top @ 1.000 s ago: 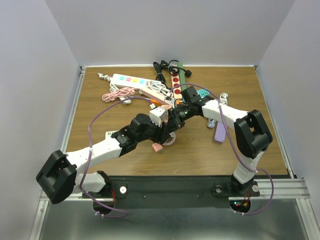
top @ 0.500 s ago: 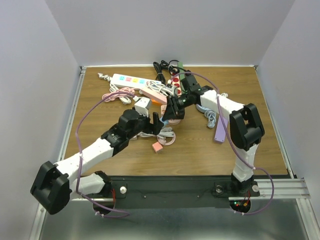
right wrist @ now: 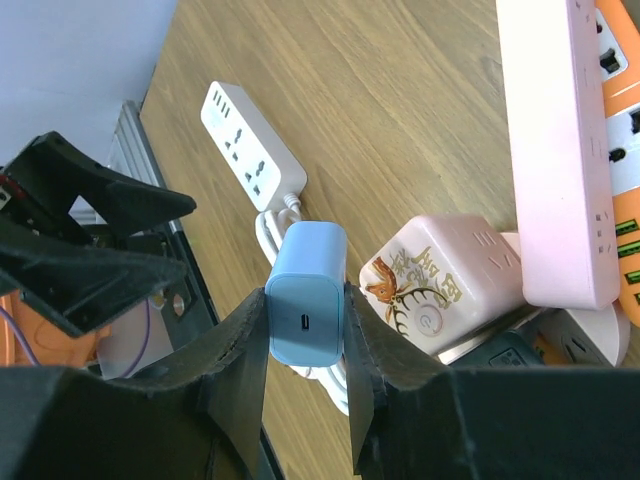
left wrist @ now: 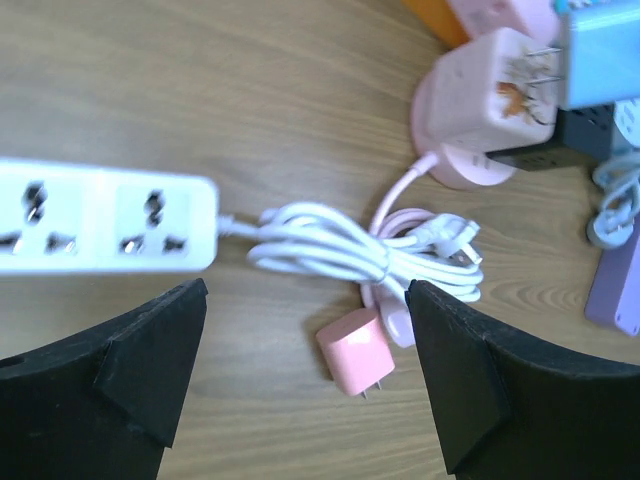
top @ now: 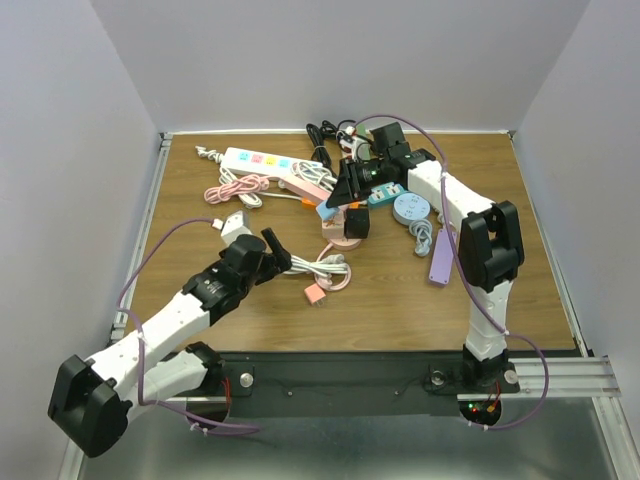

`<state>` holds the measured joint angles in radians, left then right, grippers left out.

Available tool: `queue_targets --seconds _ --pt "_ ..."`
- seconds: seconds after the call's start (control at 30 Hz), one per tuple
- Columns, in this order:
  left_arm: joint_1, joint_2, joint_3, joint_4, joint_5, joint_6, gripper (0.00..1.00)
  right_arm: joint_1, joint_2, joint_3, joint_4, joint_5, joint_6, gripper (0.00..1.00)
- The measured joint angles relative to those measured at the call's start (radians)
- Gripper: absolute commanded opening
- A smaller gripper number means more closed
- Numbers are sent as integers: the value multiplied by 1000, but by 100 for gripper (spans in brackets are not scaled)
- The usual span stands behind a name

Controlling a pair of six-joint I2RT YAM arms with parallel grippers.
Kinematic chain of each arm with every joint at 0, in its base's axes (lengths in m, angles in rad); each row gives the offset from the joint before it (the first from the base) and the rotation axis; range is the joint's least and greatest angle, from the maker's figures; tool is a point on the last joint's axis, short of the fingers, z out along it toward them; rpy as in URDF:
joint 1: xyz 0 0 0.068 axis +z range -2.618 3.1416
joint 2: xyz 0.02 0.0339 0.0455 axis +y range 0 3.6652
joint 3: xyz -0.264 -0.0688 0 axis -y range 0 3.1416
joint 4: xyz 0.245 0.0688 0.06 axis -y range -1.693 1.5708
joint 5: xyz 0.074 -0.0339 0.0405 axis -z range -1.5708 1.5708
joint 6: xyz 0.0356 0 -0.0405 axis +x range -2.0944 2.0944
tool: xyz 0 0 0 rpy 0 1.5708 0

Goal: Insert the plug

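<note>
My right gripper [right wrist: 305,335] is shut on a light blue plug [right wrist: 307,290], which it holds above the table with the port end facing the wrist camera. From above, the plug [top: 327,211] hangs just left of a pink cube socket with a deer print [top: 350,225]. My left gripper [top: 279,252] stands open and empty at the near left. In its wrist view the fingers [left wrist: 150,370] straddle a small pink charger [left wrist: 355,352] lying beside a coiled white cable [left wrist: 350,245]. A white power strip [left wrist: 100,215] lies to the left.
At the back lie a white strip with coloured buttons [top: 258,160], a long pink strip [top: 305,180], a teal strip [top: 385,193], a round blue hub [top: 410,208] and black cable [top: 322,135]. A purple strip [top: 440,262] is at the right, a pink cable [top: 235,188] at the left.
The left gripper opened and drew back to the near left, away from the right gripper. The right gripper moved toward the back with the blue plug in it.
</note>
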<state>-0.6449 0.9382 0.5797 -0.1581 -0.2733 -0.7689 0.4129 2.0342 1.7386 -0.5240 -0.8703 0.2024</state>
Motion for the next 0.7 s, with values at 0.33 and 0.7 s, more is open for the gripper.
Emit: queue_targets --seconds 0.33,0.7 --pt "27 -40 -58 -161 -97 -352 99 -2 0 1 -2 -1 -5 0" --pt "64 115 -76 -210 -253 -518 99 -6 -26 -4 -2 -9 -17 0"
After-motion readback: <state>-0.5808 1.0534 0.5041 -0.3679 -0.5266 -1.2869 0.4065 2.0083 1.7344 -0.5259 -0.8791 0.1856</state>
